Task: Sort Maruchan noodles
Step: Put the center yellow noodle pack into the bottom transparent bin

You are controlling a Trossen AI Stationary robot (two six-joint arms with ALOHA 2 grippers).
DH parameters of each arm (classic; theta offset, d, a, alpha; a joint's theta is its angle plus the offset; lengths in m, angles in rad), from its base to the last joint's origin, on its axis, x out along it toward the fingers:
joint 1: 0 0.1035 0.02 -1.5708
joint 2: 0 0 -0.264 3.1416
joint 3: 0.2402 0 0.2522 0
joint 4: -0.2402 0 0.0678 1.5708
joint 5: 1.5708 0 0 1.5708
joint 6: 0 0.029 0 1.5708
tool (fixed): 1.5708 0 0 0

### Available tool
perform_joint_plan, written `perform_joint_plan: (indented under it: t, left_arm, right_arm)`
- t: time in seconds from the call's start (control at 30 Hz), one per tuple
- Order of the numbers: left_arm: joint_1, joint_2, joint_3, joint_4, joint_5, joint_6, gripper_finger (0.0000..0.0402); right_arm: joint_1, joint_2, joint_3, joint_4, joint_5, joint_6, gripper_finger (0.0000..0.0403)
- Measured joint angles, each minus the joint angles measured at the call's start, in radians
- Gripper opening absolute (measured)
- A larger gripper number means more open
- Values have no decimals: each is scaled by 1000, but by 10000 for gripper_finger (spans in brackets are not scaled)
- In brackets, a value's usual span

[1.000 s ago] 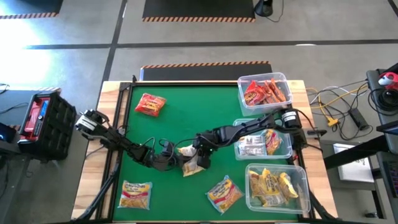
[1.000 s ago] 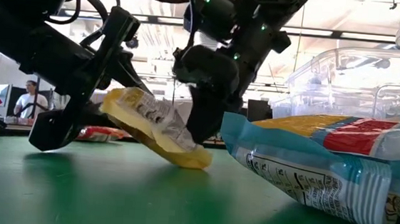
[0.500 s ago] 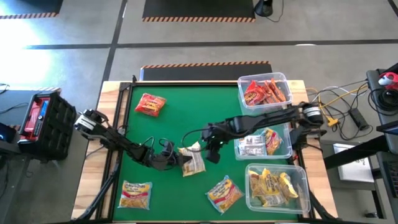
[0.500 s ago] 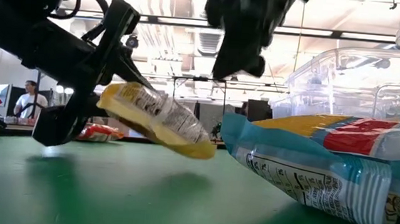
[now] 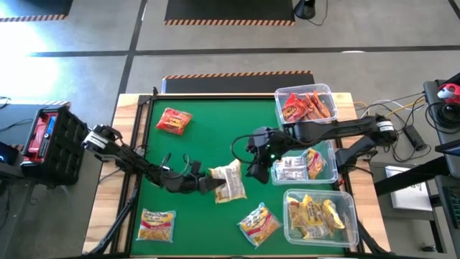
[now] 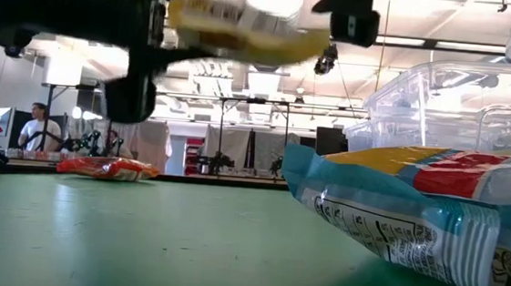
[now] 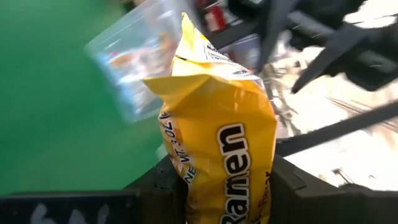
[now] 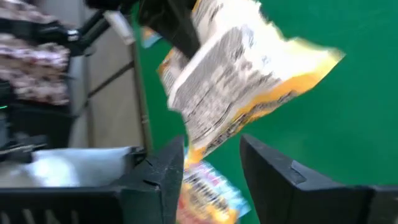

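Left gripper (image 5: 205,183) clamped on one end of yellow ramen packet (image 5: 228,180), lifted clear of green table (image 5: 208,137) near centre, well off the mat in low view. Right gripper (image 5: 256,170) just right of the packet, jaws apart, holding nothing. Looks like a handover or carry toward the bins on the right. Best kept level and carried to near-right bin (image 5: 320,214) with the other yellow packets. Risk: crinkly wrapper slipping from an end-only pinch.
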Motion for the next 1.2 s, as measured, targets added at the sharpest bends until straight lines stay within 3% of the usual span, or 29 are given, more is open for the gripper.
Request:
perform_joint_plan:
  t: [0.27, 0.5, 0.93, 1.2]
  left_arm:
    - [1, 0, 69, 108, -1, 216, 113]
    - [2, 0, 106, 105, -1, 289, 113]
    - [3, -14, 157, 111, -26, 430, 113]
    - [3, -72, 177, 109, -74, 564, 113]
  right_arm:
    - [0, -13, 0, 15, -187, 94, 196]
    - [-6, -14, 0, 30, -191, 86, 219]
    - [-51, -18, 80, 17, -190, -2, 222]
    - [-83, -23, 190, -165, -177, -97, 222]
